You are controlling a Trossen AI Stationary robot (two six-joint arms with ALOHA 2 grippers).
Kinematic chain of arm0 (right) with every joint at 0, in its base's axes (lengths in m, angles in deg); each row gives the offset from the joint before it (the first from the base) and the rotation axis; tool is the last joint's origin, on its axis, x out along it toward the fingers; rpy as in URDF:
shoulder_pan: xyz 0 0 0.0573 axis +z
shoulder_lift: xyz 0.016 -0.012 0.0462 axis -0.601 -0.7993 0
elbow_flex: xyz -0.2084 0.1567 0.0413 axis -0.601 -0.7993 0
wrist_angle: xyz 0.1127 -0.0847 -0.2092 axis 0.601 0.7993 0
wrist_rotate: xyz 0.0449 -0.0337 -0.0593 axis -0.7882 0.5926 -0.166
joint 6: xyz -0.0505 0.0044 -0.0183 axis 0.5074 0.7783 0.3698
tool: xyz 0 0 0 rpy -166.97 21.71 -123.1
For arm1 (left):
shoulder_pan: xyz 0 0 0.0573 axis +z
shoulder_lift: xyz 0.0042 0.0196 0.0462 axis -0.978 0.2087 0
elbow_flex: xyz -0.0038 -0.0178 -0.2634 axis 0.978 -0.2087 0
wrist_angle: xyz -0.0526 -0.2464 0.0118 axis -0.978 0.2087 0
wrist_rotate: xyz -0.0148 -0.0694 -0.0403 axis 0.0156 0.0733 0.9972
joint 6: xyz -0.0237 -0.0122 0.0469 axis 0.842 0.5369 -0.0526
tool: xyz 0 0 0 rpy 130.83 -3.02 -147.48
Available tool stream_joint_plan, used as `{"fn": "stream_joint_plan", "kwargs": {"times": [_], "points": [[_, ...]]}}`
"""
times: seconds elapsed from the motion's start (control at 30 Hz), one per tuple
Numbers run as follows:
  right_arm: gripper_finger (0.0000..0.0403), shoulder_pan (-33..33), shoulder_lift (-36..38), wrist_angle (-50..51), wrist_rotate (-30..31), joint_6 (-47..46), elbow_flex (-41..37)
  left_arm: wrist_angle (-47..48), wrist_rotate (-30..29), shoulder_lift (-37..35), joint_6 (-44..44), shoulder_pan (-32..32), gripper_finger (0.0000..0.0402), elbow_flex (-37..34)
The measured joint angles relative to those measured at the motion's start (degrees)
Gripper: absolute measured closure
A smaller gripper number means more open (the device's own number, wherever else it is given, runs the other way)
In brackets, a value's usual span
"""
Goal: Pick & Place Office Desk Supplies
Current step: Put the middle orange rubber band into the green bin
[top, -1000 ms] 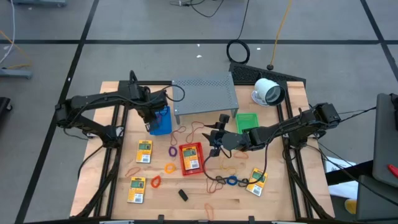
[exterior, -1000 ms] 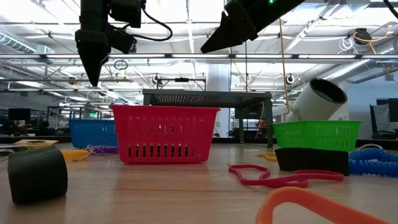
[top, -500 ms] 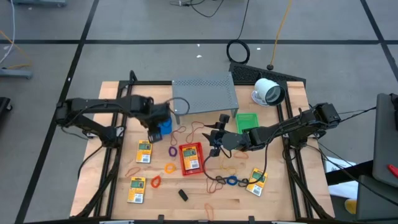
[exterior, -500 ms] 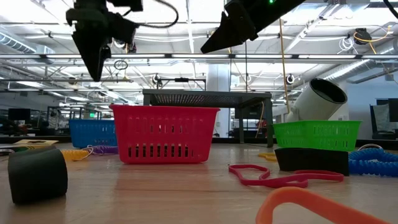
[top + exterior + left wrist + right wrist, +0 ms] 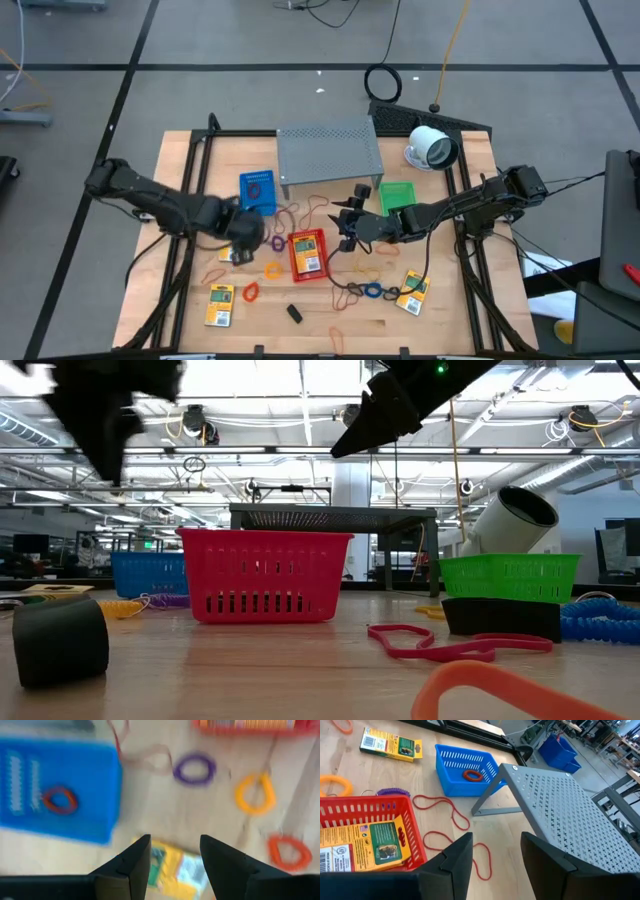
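My left gripper (image 5: 240, 240) (image 5: 175, 852) hangs open above a yellow packet (image 5: 176, 871) lying flat on the table left of the red basket (image 5: 307, 253); its fingers are clear of the packet. The blue basket (image 5: 258, 190) holds a red band (image 5: 60, 801). Purple (image 5: 277, 241) and orange (image 5: 272, 270) bands lie loose nearby. My right gripper (image 5: 346, 228) (image 5: 495, 855) hovers open and empty, high above the table right of the red basket, which holds a yellow packet (image 5: 365, 842).
A grey perforated shelf (image 5: 330, 150) stands at the back, with a white round device (image 5: 432, 147) and a green basket (image 5: 397, 193) to its right. More packets (image 5: 219, 305) (image 5: 412, 292), a blue band (image 5: 372, 291), thin red loops (image 5: 445, 815) and a black clip (image 5: 295, 313) lie about.
My left gripper has swung from above the blue basket toward the table's near edge, sinking a little, and has opened. It now hangs over the yellow packet, and the blue basket with its red band lies uncovered. My right gripper has kept still.
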Motion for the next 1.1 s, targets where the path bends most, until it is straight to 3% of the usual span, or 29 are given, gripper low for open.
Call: {"fn": "stream_joint_plan", "kwargs": {"times": [0.3,0.73,1.1], "points": [[0.0248,0.00,0.00,-0.40,-0.14,0.06,0.00,-6.10,0.75,-4.44,14.80,-10.14,0.0220,-10.26],[0.0248,3.30,0.00,-1.07,-0.23,-4.75,0.00,-12.78,-7.07,-4.89,18.73,-18.21,0.0220,-10.63],[0.0248,6.74,0.00,-1.52,-0.21,-7.86,0.00,-20.13,-7.51,-4.89,17.63,-20.22,0.0220,-10.63]]}}
